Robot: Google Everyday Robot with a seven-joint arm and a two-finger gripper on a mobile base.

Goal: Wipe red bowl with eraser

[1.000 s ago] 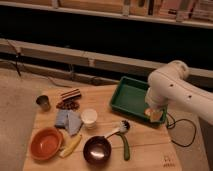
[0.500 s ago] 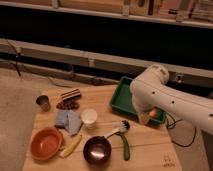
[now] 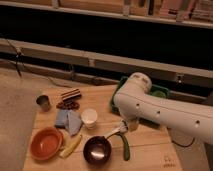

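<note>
The red bowl [image 3: 45, 143] sits at the table's front left corner, upright. The eraser [image 3: 71, 94] looks like a dark striped block at the back left of the table, beside a brown item [image 3: 67, 105]. My white arm [image 3: 155, 110] reaches in from the right across the middle of the table. My gripper [image 3: 132, 125] hangs below the arm, well above the table between the white cup and the green tray, well right of the bowl and the eraser. It holds nothing that I can see.
On the wooden table [image 3: 150, 155] are a metal cup [image 3: 43, 103], blue cloth [image 3: 68, 121], white cup [image 3: 89, 118], dark bowl [image 3: 97, 150], banana [image 3: 70, 146] and a green-handled tool [image 3: 125, 146]. A green tray [image 3: 161, 92] lies at the back right, mostly hidden by the arm.
My arm has swung left from over the green tray towards the table's middle, and the gripper has moved level to high above the green-handled tool. The objects have not moved.
</note>
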